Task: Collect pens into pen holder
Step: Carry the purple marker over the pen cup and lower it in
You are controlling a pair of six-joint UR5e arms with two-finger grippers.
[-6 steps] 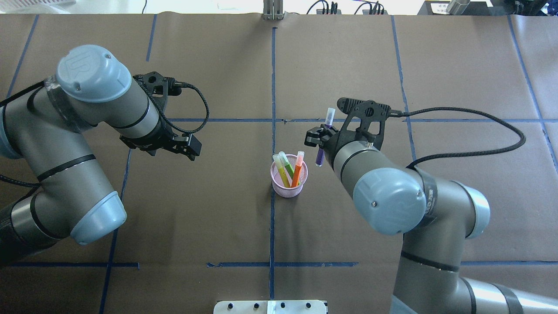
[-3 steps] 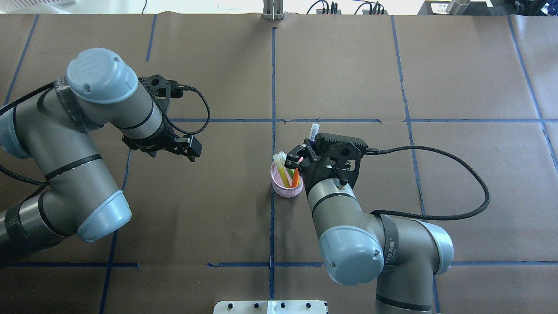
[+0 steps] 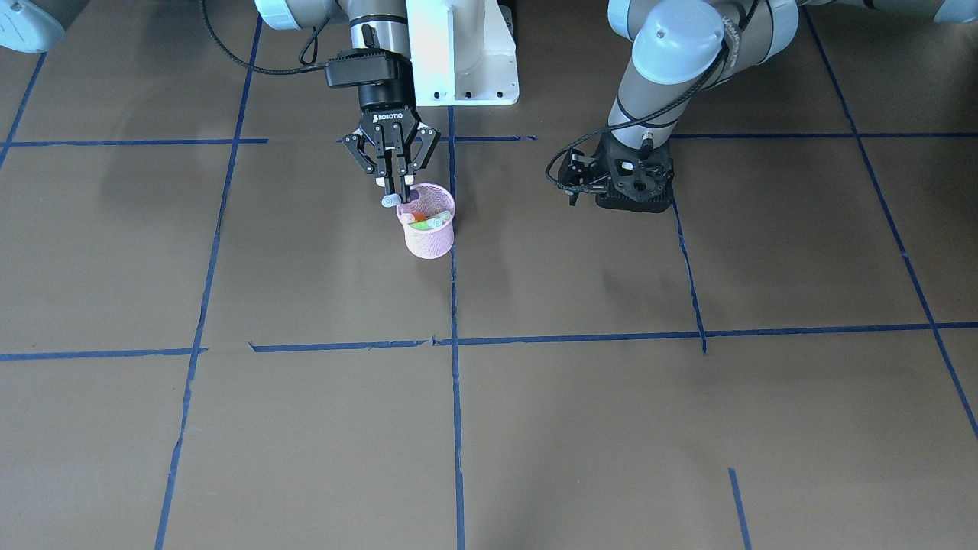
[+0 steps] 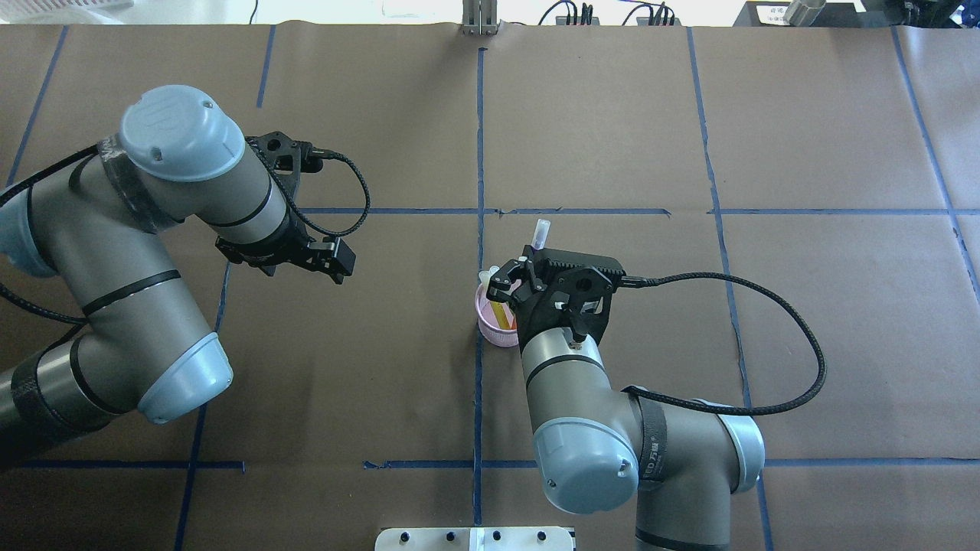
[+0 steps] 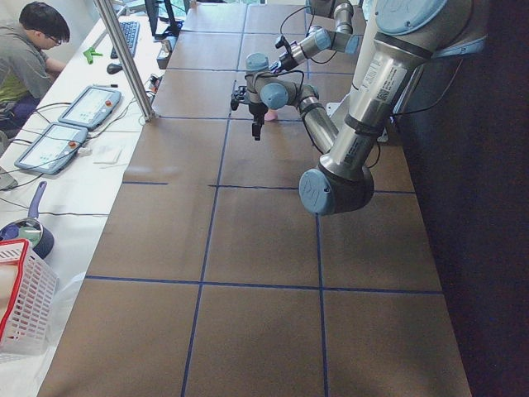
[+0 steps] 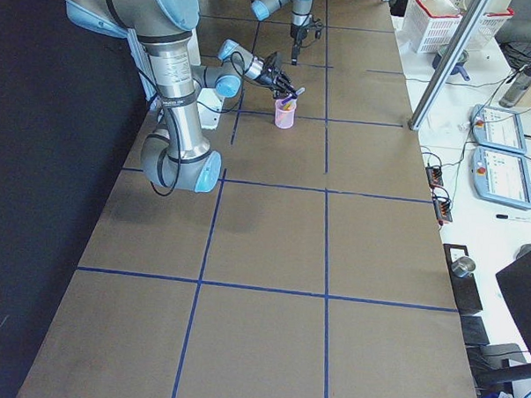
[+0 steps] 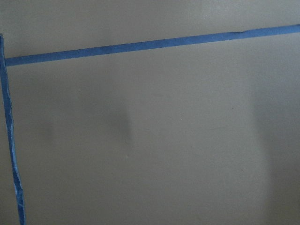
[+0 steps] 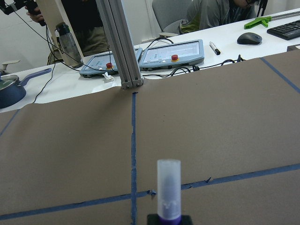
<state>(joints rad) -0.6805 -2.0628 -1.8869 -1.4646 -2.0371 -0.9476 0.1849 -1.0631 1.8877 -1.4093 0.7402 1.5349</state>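
Holding the purple pen (image 8: pixel 168 193) in my right end effector (image 3: pixel 396 186), I have both fingers clamped on its barrel, with the pale cap sticking out past them. In the front-facing view this sits upper left of centre, right at the left rim of the pen holder (image 3: pixel 429 240). The holder stands upright on the tabletop (image 3: pixel 535 428), touching a blue tape line (image 3: pixel 454 305). The pen is tilted rather than upright, and I cannot tell whether its lower end is inside the cup. An orange pen (image 3: pixel 417 218) and a green pen (image 3: pixel 424 225) lean inside the holder. My left end effector (image 4: pixel 342 262) hangs over bare tabletop at the overhead frame's left, well apart from the holder. Its fingers are wide apart.
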